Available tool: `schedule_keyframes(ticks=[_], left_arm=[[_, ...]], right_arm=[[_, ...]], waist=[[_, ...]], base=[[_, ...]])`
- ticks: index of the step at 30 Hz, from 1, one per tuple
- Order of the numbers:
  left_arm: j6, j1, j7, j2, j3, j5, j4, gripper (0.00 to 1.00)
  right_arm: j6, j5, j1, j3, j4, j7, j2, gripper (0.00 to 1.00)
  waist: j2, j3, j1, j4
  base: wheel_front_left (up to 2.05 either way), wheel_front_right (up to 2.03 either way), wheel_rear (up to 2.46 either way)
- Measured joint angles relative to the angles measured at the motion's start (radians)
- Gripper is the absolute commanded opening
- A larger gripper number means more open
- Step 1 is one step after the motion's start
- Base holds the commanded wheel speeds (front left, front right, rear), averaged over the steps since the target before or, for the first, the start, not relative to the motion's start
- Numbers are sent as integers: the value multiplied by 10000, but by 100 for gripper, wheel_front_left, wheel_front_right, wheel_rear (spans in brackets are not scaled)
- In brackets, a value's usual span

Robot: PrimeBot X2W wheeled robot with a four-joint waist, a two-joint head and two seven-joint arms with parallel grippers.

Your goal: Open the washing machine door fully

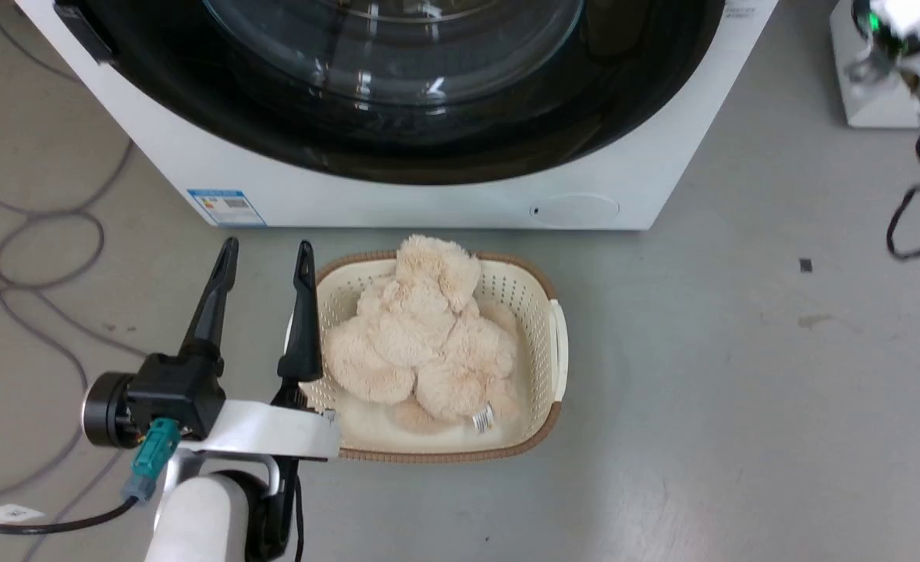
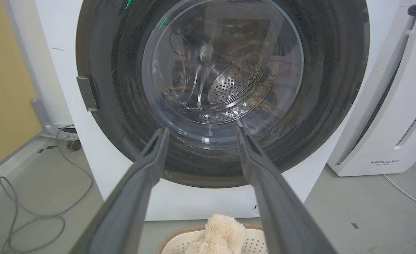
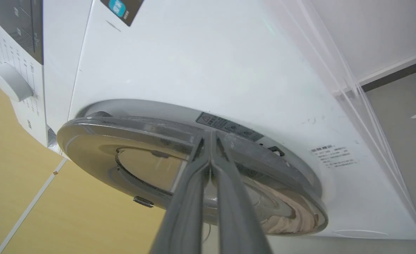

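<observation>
Steering the right fingers (image 3: 193, 197), pressed shut, I find the washing machine door (image 3: 95, 137) edge-on at their tips, rim running crosswise; left fingers (image 1: 211, 304) gape apart, farther back.

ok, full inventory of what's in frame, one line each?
big white front-loading washing machine: 1, white, ahead of the robot, blue label low on its front
large round glossy washing machine door with clear glass centre: 1, black, on the machine's front
perforated plastic basket with brown rim: 1, cream, on the floor before the machine
fluffy plush toy: 1, beige, in the basket
FEELBIRD appliance: 1, white, beside the machine
loose cables: several, grey, on the floor at the robot's left
left gripper: open, beside the basket
right gripper: shut, tips at the door's edge
</observation>
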Motion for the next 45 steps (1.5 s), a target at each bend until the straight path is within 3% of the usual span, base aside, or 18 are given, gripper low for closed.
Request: schedule_keyframes(ticks=[17, 27, 35, 45], left_arm=[[69, -598, -347, 2, -125, -182, -155, 100], [155, -930, -545, 2, -209, -410, -161, 100], [278, -935, -704, 0, -316, -458, -178, 100], [274, -896, -706, 0, -313, -453, 12, 100]], right_arm=[[-2, 564, -3400, 1848, 2278, 1808, 186, 0], [-4, 1333, -4848, 2594, 3407, 3498, 40, 0], [-2, 2153, -5275, 3154, 3946, 5244, 94, 0], [-2, 2330, -4692, 3294, 3676, 6182, 79, 0]], waist=[[0, 1172, 0, 38], [0, 1579, 0, 116], [0, 1616, 0, 149], [0, 1090, 0, 148]], base=[[0, 0, 0], [0, 0, 0], [0, 0, 0], [0, 0, 0]])
